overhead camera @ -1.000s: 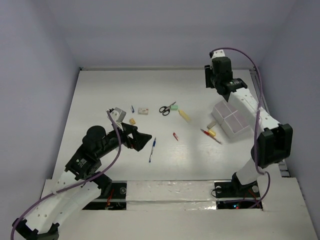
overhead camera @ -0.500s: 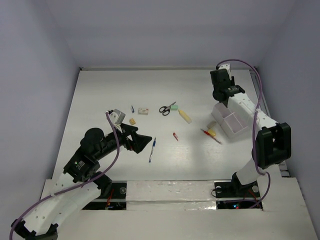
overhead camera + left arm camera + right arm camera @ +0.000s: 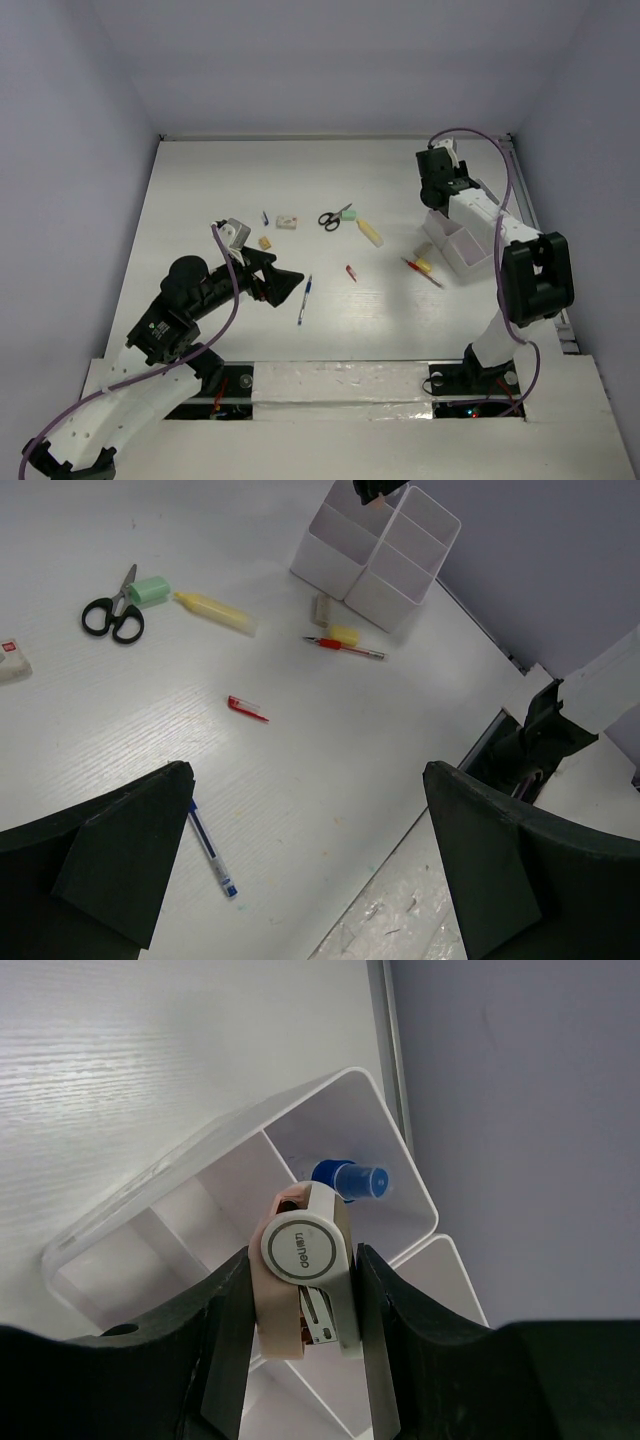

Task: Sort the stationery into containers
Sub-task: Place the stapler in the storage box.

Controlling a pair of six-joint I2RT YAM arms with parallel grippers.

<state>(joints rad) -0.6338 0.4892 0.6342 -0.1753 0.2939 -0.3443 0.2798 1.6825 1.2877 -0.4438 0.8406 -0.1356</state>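
Observation:
My right gripper (image 3: 305,1305) is shut on a pink-and-white stapler (image 3: 303,1260), hanging over the white organiser tray (image 3: 335,1084); a blue-capped item (image 3: 350,1178) lies in one compartment. From above, the right gripper (image 3: 437,192) sits at the tray's (image 3: 465,245) far corner. My left gripper (image 3: 288,281) is open and empty above the table, beside the blue-white pen (image 3: 304,298). In the left wrist view lie the pen (image 3: 211,849), black scissors (image 3: 112,617), mint eraser (image 3: 150,590), yellow marker (image 3: 215,612), red pencil (image 3: 345,648), a red bit (image 3: 245,709) and the tray (image 3: 375,550).
A white eraser (image 3: 288,221), a tan bit (image 3: 264,242) and a small blue piece (image 3: 265,217) lie at mid-left. A small yellow item (image 3: 424,265) rests by the red pencil (image 3: 422,272). Walls close the table on three sides; the tray stands near the right wall.
The right arm has come down and nearer with the stapler, from above the tray's far side to close over its compartments. The left arm has not moved.

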